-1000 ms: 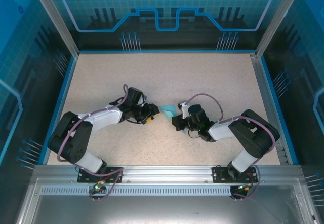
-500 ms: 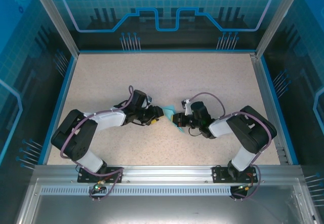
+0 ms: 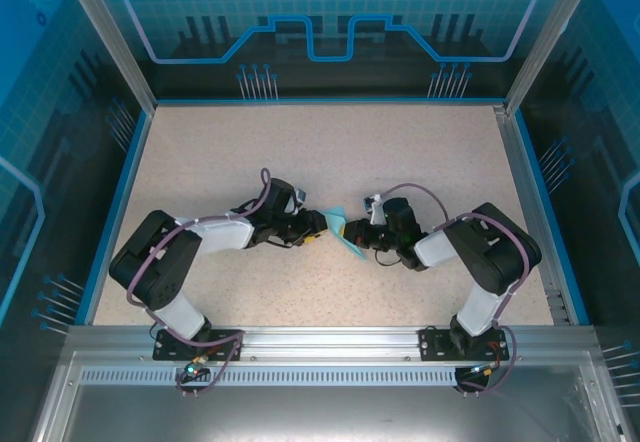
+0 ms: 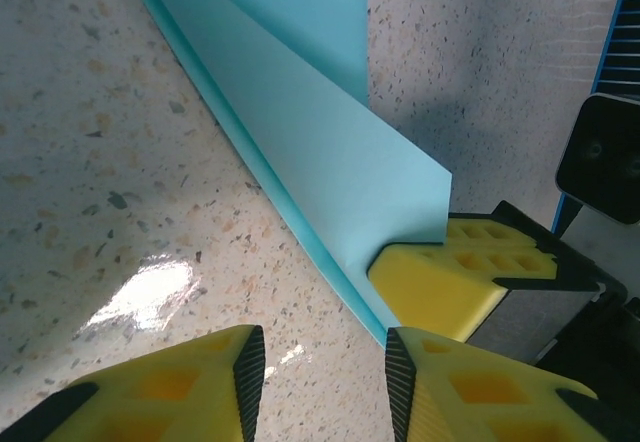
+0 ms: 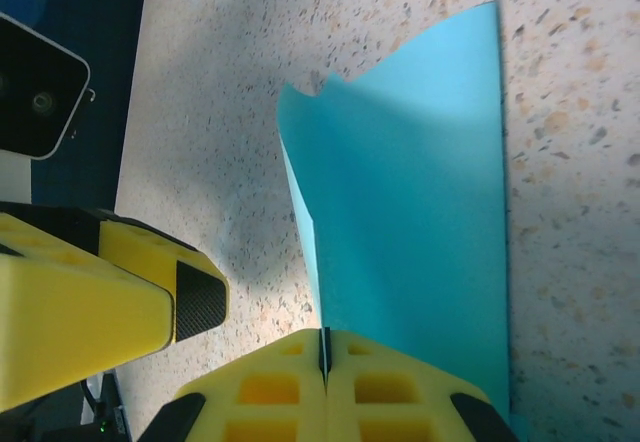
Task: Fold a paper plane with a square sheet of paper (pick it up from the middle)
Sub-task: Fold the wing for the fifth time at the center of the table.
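The speckled beige table [image 3: 420, 152] in front of me is carrying everything, with a blue rim [image 3: 128, 192] running round it. The folded sheet of paper [image 3: 347, 234] is sitting near its middle. In my left wrist view its lower folded edge seems to be lying on the surface while the upper flap is standing off it. A patch of glare [image 4: 150, 292] is shining on the tabletop just beside it.

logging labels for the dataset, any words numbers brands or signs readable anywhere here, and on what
No readable text anywhere.
The sheet of paper is plain cyan, unmarked on the faces shown.
The back wall panel carries a gear and line graphic, no letters or numbers.
The speckled table has no print.
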Available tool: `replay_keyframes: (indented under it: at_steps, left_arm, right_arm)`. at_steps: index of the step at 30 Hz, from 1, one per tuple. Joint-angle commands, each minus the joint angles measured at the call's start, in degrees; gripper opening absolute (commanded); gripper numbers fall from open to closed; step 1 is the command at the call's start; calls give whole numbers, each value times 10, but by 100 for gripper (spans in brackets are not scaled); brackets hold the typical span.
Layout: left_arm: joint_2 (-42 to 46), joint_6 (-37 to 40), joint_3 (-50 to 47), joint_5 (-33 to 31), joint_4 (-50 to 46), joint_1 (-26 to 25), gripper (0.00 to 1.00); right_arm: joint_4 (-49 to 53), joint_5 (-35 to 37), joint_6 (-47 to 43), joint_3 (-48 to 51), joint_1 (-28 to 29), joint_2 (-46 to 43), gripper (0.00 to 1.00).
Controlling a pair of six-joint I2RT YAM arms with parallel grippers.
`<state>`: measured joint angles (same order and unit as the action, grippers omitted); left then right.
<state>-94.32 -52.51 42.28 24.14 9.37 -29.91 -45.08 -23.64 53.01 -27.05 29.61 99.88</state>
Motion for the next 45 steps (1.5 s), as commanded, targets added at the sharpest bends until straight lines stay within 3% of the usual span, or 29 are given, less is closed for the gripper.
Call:
replay_keyframes:
  at_steps: [1,16,28,45]
  left_arm:
    - [-14,14,17,16,20,-6,38]
    - [-37,5,21,-7,53,-7,32]
    - [-68,9,33,18,83,-13,28]
    - [-132,19,87,42,85,-30,14]
  right_arm:
    - [-29,-15,23,6,-15,11,0]
    - [-33,6,47,41,-28,11,0]
    - [-57,-4,75,58,-38,15,0]
    - [-32,-5,92,58,-44,20,0]
